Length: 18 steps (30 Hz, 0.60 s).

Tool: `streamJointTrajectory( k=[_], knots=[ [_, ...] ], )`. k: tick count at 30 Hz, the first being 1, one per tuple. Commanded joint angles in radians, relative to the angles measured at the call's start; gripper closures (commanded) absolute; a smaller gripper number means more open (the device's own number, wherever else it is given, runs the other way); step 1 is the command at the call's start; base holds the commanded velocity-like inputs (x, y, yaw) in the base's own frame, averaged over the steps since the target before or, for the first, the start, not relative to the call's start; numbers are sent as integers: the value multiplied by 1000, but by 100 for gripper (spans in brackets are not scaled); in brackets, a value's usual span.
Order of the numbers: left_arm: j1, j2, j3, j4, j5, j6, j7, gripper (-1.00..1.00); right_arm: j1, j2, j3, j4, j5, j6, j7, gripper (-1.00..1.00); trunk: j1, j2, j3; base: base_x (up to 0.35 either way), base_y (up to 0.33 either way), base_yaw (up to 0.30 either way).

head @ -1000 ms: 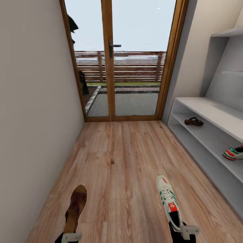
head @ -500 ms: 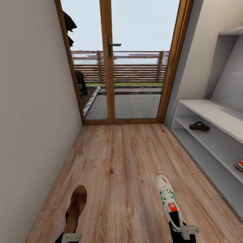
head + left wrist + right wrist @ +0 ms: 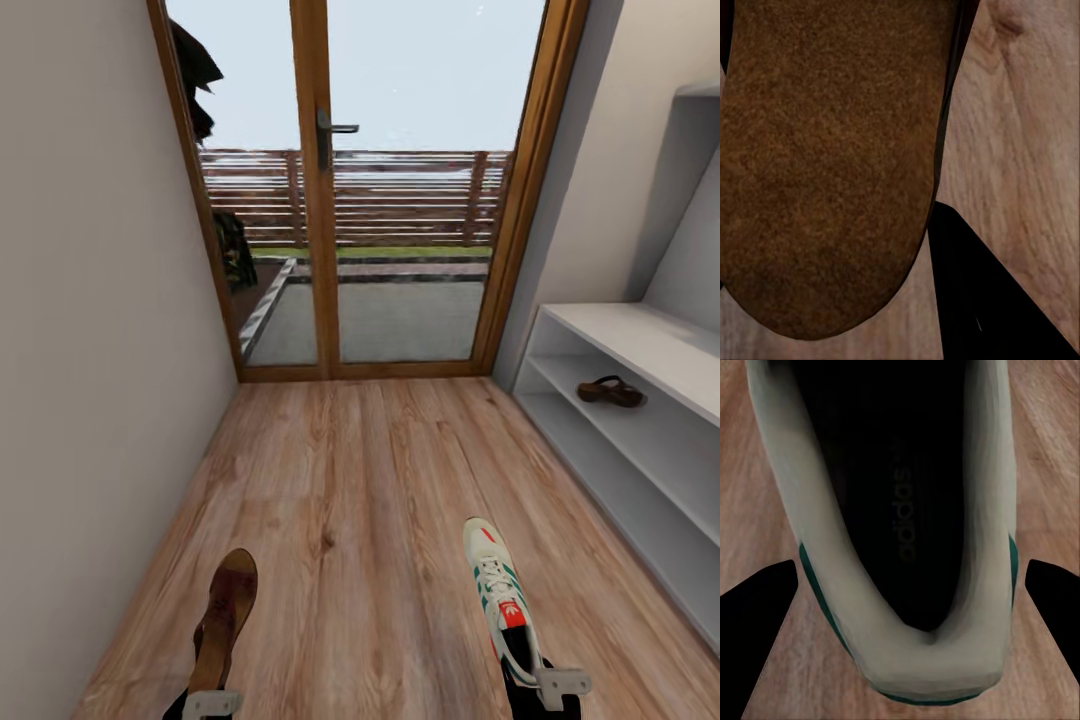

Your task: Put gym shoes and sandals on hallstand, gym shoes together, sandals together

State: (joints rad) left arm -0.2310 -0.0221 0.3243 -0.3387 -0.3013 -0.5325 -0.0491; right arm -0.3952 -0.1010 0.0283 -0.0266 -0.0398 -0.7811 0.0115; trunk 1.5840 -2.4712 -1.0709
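In the head view my left gripper (image 3: 208, 702) is shut on the heel of a brown sandal (image 3: 226, 612), held above the corridor floor (image 3: 360, 470). Its tan sole (image 3: 832, 157) is close up in the left wrist view, beside one dark finger (image 3: 982, 300). My right gripper (image 3: 545, 688) is shut on the heel of a white gym shoe (image 3: 496, 590) with green stripes. The right wrist view looks into the shoe's dark opening (image 3: 900, 495), with fingers (image 3: 757, 622) on either side. The second sandal (image 3: 612, 391) lies on a low shelf of the hallstand (image 3: 640, 340) at the right.
A wood-framed glass door (image 3: 330, 200) closes the corridor's far end. A plain wall (image 3: 90, 350) runs along the left. Bare plank floor stretches from the held shoes to the door and along the front of the hallstand.
The camera has moved forward down the corridor and the hallstand has slid right, taking the gym shoe on its shelf out of view. Both held shoes keep their place in the picture.
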Motion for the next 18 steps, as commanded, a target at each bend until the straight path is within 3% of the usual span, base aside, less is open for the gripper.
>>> streamJointTrajectory(
  k=[1,18],
  knots=[
    [-1,-1,9,0,-9,-3,-3,100,-1,0,2,1,-5,-3,2,100,0,0,-1,340,0,0],
    [-1,-1,9,0,-9,-3,-3,100,-1,0,2,1,-5,-3,2,100,0,0,-1,340,0,0]
  ],
)
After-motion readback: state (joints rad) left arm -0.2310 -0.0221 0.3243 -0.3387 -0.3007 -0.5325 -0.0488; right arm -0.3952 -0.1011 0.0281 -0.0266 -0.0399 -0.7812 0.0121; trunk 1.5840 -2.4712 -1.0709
